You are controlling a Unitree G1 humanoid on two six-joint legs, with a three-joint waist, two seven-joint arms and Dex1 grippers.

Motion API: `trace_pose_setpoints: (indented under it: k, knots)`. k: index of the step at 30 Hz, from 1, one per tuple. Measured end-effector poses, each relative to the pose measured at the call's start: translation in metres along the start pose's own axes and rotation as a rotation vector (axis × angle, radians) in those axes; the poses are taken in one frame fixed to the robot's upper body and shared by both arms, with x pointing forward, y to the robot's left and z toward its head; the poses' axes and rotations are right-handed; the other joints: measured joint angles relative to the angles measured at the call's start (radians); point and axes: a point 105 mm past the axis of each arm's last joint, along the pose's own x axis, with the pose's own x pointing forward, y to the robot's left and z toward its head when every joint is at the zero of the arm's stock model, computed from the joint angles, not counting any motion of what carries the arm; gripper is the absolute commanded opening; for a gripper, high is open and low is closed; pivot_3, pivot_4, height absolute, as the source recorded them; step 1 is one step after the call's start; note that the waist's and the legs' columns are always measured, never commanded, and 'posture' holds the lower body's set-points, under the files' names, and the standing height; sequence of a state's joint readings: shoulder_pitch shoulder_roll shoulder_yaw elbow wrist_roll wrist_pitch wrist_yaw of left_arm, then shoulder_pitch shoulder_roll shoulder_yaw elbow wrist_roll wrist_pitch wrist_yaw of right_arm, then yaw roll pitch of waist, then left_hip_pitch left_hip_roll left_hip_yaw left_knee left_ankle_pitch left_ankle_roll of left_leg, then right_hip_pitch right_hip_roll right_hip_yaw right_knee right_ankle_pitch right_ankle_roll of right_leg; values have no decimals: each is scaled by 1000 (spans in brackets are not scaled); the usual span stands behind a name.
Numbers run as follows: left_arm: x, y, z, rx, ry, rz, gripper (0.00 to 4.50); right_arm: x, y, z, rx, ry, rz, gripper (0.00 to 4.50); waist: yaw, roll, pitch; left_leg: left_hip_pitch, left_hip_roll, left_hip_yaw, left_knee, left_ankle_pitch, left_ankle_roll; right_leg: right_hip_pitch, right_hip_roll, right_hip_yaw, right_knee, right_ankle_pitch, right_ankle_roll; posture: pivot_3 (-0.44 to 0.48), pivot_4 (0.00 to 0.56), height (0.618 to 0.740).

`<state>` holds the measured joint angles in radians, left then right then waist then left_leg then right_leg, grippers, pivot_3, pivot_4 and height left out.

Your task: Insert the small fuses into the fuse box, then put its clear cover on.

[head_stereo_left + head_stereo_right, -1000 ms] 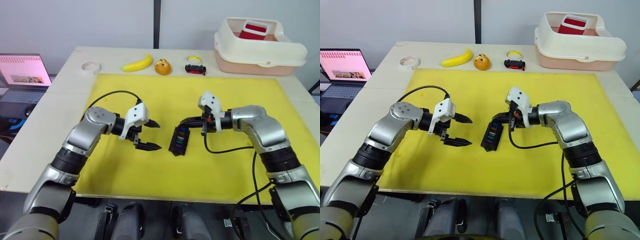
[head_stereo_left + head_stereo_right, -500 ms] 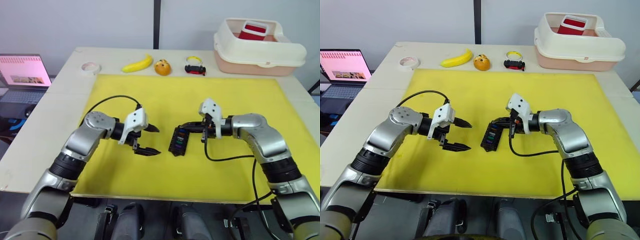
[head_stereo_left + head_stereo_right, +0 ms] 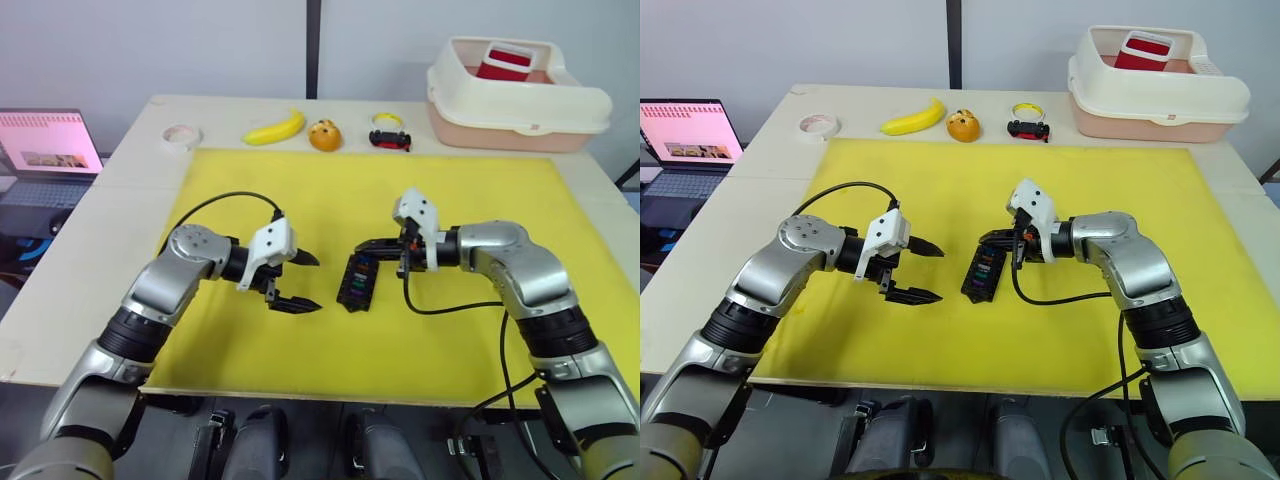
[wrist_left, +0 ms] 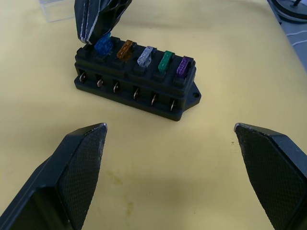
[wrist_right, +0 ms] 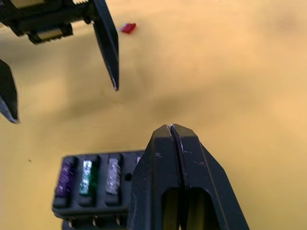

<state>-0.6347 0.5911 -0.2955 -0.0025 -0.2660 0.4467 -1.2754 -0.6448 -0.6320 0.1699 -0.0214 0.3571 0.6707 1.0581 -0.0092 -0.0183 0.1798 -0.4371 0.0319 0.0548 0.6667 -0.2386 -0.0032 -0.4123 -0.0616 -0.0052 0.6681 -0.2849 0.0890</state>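
Fuse seating in progress; risk of a skewed fuse and a shifted box.

The small black rectangular plastic fuse box (image 4: 136,86) lies on the yellow mat (image 3: 450,330) between the arms, carrying blue, amber, grey, green and purple blade fuses (image 4: 146,56) in one row. The right gripper (image 4: 98,24), fingers pressed together, bears on the blue end fuse. Off-centre pressure could tilt that fuse or slide the unheld box. The left gripper (image 3: 295,281) hovers near it, fingers spread wide, gripping nothing. A red fuse (image 5: 127,28) lies loose on the mat (easily overlooked). The clear plastic cover (image 4: 56,9) rests just beyond the box.
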Motion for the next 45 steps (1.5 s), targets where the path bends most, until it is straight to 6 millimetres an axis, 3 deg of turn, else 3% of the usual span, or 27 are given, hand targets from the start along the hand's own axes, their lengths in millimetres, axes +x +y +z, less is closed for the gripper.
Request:
trace_pose_setpoints:
  k: [25, 45]
  knots:
    - [1, -1, 2, 2, -3, 3, 4500, -3, -6, -13, 37, 20, -12, 26, -1, 0, 0, 0, 0, 0, 0, 0, 0, 0, 0, 0, 0, 0, 0, 0, 150, 740]
    - [1, -1, 2, -5, -1, 3, 4500, -4, 1, -22, 76, 23, 3, 26, -1, 0, 0, 2, 0, -1, 0, 0, 0, 3, 0, 0, -1, 0, 0, 0, 150, 740]
